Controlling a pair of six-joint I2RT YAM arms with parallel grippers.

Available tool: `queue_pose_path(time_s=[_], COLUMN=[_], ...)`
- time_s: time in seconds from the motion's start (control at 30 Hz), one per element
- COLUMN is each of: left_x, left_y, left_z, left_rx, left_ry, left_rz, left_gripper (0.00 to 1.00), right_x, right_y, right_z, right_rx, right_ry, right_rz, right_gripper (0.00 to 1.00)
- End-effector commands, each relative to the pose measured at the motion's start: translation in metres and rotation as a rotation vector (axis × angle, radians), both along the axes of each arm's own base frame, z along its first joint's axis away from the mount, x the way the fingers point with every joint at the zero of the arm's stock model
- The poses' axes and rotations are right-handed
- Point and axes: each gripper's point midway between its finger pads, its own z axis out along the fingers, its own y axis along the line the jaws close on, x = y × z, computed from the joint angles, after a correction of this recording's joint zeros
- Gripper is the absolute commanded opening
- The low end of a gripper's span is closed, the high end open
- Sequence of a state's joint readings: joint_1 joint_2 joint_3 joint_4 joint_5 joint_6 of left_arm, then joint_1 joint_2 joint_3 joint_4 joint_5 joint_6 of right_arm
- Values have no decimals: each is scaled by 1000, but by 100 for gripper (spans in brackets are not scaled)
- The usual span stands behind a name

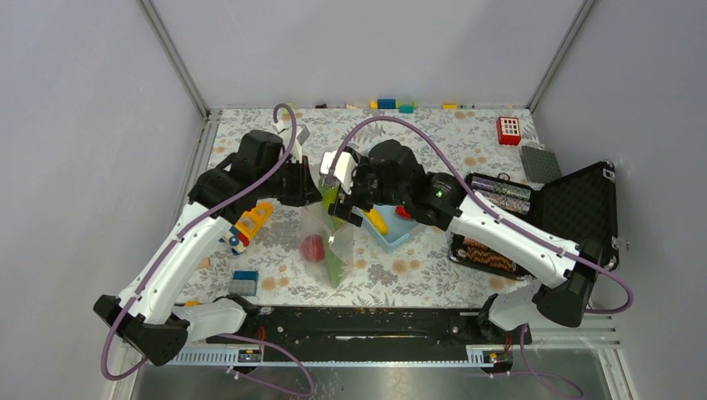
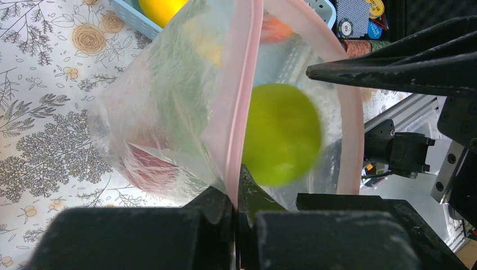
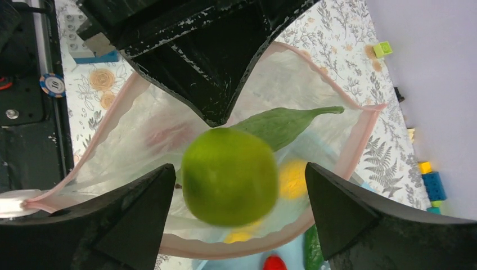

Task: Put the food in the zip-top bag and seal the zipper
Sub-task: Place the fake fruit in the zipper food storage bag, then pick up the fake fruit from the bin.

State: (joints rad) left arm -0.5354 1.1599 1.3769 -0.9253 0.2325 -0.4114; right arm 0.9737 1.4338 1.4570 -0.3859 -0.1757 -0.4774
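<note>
- Top view: the left arm [image 1: 179, 250] climbs from its base at lower left, slanting up to mid-frame, wrist turned toward the centre.
- The right arm [image 1: 508, 233] mirrors it, rising from lower right and reaching up-left. Both wrists meet at the centre of the floral table [image 1: 417, 271].
- Left gripper [image 2: 235, 197]: fingers pressed together, pinching the zipper [image 2: 246, 84], the pale pink strip at the mouth of the zip-top bag [image 2: 163, 107].
- The mouth is pulled wide into a pink-edged loop. In the top view the bag's clear body trails toward the bottom of the frame from the grippers.
- Right gripper [image 3: 239, 167]: fingers spread wide, one at lower left and one at lower right of its wrist view, directly over the open mouth.
- And there's the green fruit [image 2: 281, 135]! Round, blurred, between those spread fingers and touching neither, framed by the bag's mouth.
- Already inside: a long green pod [image 3: 281, 125] slanting across the upper middle, and a red apple [image 1: 313, 247] lower in the bag.
- Just beside the bag, right of centre in the top view, sits the light blue basket [image 1: 393, 237] with a banana [image 1: 377, 221] in it.
- A yellow lemon [image 2: 160, 7] peeks in at the top edge of the left wrist view, inside that basket.
- An open black case [image 1: 575, 208] lies at the right edge of the table.
</note>
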Motion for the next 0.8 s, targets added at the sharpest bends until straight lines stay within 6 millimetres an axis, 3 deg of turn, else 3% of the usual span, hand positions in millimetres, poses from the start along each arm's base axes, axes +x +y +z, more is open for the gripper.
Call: queue_pose_path(time_s=[0.0,0.23,0.47,0.63,0.77], left_x=[2,0,2,7,6], left_y=[-4,-3,3,14,16], left_z=[15,18,20,20,23], left_rx=[-50,-56,-42,-16,-17], left_ry=[-57,-69,-94,-120,-131], left_rz=[-16,-19,9,68,72], left_gripper=[0,0,0,0,0], right_x=[-2,3,32,49,57], right_y=[-1,-3,-33,-56,-69], right_z=[30,41,59,53,40], right_rx=[50,102,201,263,347], right_ry=[-74,-26,3,73,220], right_rz=[16,-71,-385,-536,-540], right_gripper=[96,100,100,100,100])
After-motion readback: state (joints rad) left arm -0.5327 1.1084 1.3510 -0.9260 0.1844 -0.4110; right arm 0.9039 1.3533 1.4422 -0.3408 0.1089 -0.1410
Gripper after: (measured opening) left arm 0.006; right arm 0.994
